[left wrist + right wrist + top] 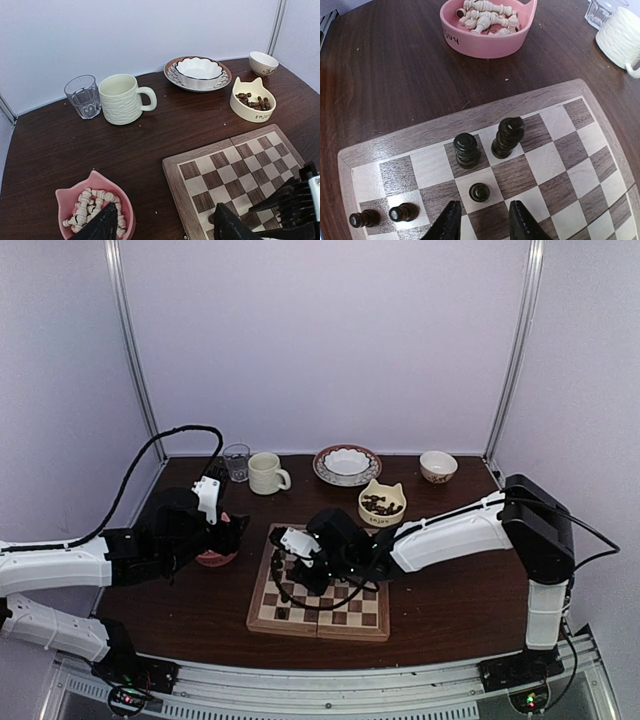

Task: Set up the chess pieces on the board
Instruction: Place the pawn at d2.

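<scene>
L tool (165,221) apart, empty | R tool (485,214) apart nr pawn (479,192) | cream bowl (251,109): "Enjo…"

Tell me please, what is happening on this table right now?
Two robot arms are laying out chess pieces on the board. The right gripper hangs open just by a dark pawn standing on it, near two taller dark pieces. The left gripper, open and empty, hovers by the pink bowl of cream pieces. More dark pieces wait in the cream cat-shaped bowl.
</scene>
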Tool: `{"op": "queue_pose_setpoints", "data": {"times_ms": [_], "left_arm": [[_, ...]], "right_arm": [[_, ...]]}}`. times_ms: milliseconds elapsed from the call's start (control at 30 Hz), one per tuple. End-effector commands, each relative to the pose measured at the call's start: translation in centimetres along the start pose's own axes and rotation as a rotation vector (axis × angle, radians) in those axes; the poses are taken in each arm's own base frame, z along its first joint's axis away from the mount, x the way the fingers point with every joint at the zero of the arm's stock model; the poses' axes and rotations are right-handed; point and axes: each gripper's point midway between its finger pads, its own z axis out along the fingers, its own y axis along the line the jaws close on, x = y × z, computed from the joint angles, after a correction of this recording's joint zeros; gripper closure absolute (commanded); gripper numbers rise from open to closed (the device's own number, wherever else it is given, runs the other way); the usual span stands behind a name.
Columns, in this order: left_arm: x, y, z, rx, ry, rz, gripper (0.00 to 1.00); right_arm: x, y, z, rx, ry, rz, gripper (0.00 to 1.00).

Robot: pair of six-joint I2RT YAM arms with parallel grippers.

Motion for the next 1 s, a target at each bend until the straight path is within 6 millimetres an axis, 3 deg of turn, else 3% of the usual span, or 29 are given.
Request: {"op": "queue_pose_setpoints", "data": {"times_ms": [0, 133, 267, 433, 567, 733, 967], "left_arm": [[-2.3, -0.5, -0.3, 0.015, -0.053, -0.023, 0.34], [-2.2, -0.5, -0.2, 0.013, -0.052, -0.022, 0.34], [-2.2, -0.6, -0.1, 0.015, -0.05, -0.02, 0.34], [-2.1, -0.6, 0.0, 0.009, -0.047, -0.015, 0.34], [-2.1, -0.6, 0.0, 0.011, -0.047, -0.014, 0.34], [-2.3, -0.5, -0.1, 0.012, -0.052, -0.015, 0.34], [-2.1, -0.6, 0.0, 0.011, -0.046, -0.01, 0.34]], "right_arm": [[-3.1, -2.2, -3.4, 0.07, -0.107, 0.036, 0.63], [-3.6, -6.2, -5.9, 0.16, -0.132, 0.115, 0.66], [-3.1, -11.6, -8.5, 0.282, -0.115, 0.235, 0.69], [-0.6, -19.0, -10.4, 0.393, -0.064, 0.428, 0.7], [1.1, -23.7, -11.0, 0.479, 0.022, 0.516, 0.7], [3.7, -26.8, -10.3, 0.535, 0.128, 0.601, 0.72], [6.5, -29.3, -8.7, 0.573, 0.24, 0.74, 0.74]]}}
